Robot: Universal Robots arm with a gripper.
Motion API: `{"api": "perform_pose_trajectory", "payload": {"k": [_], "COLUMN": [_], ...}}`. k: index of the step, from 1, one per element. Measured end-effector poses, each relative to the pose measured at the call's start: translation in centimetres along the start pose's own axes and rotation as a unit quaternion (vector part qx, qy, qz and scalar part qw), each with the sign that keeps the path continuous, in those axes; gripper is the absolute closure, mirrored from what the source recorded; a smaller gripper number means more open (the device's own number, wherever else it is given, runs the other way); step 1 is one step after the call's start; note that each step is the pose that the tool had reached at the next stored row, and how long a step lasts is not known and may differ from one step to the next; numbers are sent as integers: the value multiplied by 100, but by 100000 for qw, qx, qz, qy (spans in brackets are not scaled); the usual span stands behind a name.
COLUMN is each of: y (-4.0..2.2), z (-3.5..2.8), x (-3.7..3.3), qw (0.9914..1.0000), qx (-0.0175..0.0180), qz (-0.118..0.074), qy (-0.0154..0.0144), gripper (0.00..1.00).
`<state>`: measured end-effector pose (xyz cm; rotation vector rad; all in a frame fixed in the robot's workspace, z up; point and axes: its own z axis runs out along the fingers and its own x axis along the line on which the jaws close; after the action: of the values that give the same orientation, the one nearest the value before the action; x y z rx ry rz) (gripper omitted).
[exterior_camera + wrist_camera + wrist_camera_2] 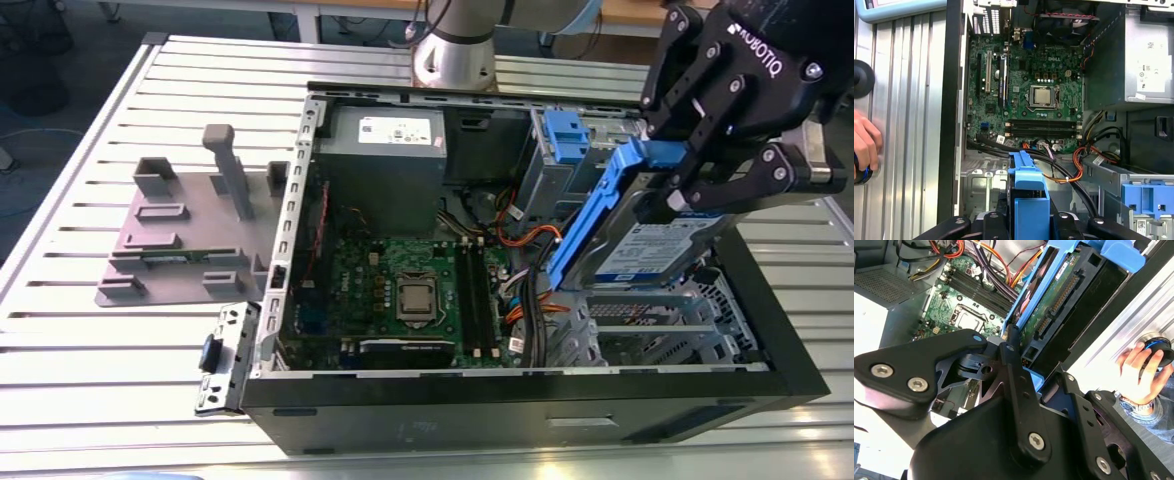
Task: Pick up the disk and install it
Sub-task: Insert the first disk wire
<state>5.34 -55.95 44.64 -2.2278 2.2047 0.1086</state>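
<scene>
- In the exterior view we see the gripper (687,195) clamped on the disk (654,245), tilted over the open computer case (534,395), above its drive bay.
- The second wrist view adds the disk's (1061,300) connector edge and a person's hand (1139,372) outside the case.

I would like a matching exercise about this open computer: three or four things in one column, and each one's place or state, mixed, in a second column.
Things:
1. disk
2. gripper
3. grey stand
4. person's hand

Places or states:
A. on the slatted table, at the exterior view's left of the case
B. tilted above the drive cage, in a blue bracket
C. resting on a round knob
D. shut on the blue bracket

Pairs: 1-B, 2-D, 3-A, 4-C
</scene>
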Motion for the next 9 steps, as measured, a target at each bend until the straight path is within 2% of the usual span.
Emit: {"api": "perform_pose_trajectory", "payload": {"k": [9], "y": [-17], "z": [2], "x": [0], "qw": [100000], "qx": [0], "qz": [3], "qy": [1], "gripper": [63]}}
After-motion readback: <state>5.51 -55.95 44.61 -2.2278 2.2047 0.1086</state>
